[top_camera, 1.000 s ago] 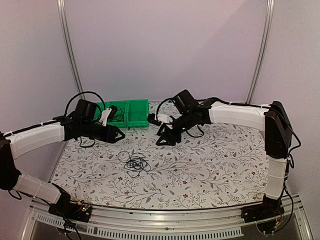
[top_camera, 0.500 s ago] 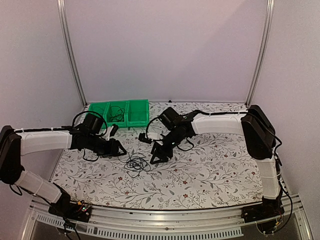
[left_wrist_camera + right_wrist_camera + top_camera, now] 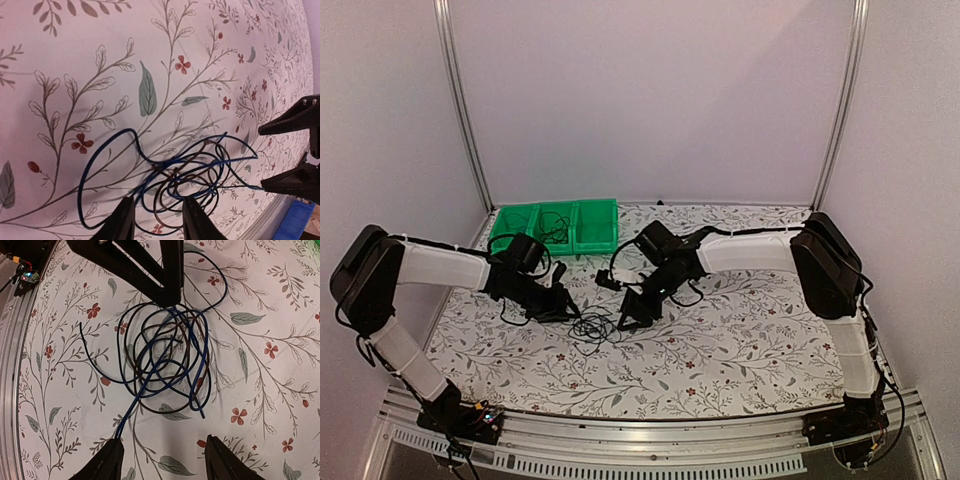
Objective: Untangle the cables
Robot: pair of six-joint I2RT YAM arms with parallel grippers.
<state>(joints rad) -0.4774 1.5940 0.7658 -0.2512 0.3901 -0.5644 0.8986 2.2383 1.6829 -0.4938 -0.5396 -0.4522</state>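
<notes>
The cables (image 3: 592, 326) lie as one loose tangle of thin blue, brown and black wires on the flowered table (image 3: 740, 340). My left gripper (image 3: 565, 310) is down at the tangle's left edge. In the left wrist view its jaws (image 3: 157, 220) stand open astride a few loops of the cables (image 3: 170, 162), not pinching them. My right gripper (image 3: 632, 318) is low at the tangle's right side. In the right wrist view it (image 3: 164, 450) is open just short of the cables (image 3: 160, 347), and one blue strand runs past its left fingertip (image 3: 111, 452).
A green bin (image 3: 558, 228) with three compartments stands at the back left, some black wire in its middle part. Each gripper shows in the other's wrist view: the right gripper (image 3: 295, 150), the left gripper (image 3: 150, 270). The table's metal front rail (image 3: 12, 365) is close.
Both arms came down and inward from near the bin to either side of the tangle. The left jaws have narrowed. The tangle has not moved.
</notes>
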